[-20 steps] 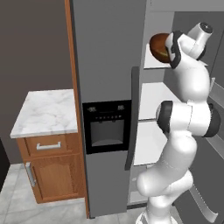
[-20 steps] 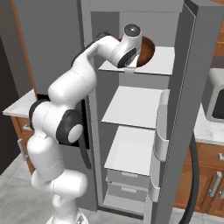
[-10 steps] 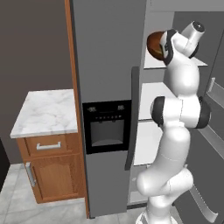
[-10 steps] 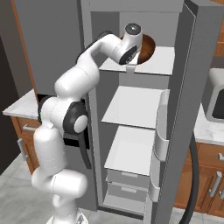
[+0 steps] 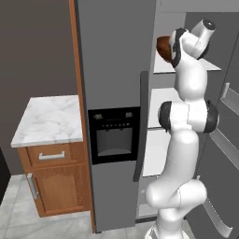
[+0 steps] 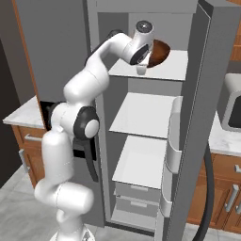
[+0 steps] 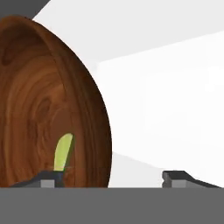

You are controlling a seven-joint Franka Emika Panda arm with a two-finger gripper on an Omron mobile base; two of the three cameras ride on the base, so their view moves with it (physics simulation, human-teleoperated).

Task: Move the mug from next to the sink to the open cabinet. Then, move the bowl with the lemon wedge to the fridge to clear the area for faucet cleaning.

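The reddish-brown wooden bowl (image 6: 161, 51) sits on the top white shelf (image 6: 172, 70) of the open grey fridge (image 5: 112, 70). From the left base view the bowl (image 5: 163, 45) peeks out behind the arm's wrist. In the hand view the bowl (image 7: 43, 96) stands close at the left, with the small green lemon wedge (image 7: 63, 152) lying inside it. My gripper (image 7: 113, 177) is open, its fingertips (image 7: 175, 176) spread wide. One tip is inside the bowl by the wedge, and the other is outside the rim with a clear gap. My gripper (image 6: 142, 67) points down at the bowl's near edge.
Two more bare white shelves (image 6: 141, 113) and drawers lie below in the fridge. Its open door (image 6: 188, 141) with bins stands at the right. A marble counter on a wooden base cabinet (image 5: 49, 119) flanks the fridge's left side. A grey appliance (image 6: 233, 103) sits on the counter right.
The fingers have spread apart and let go of the bowl's rim. The bowl now stays on the top shelf. The wrist has shifted slightly.
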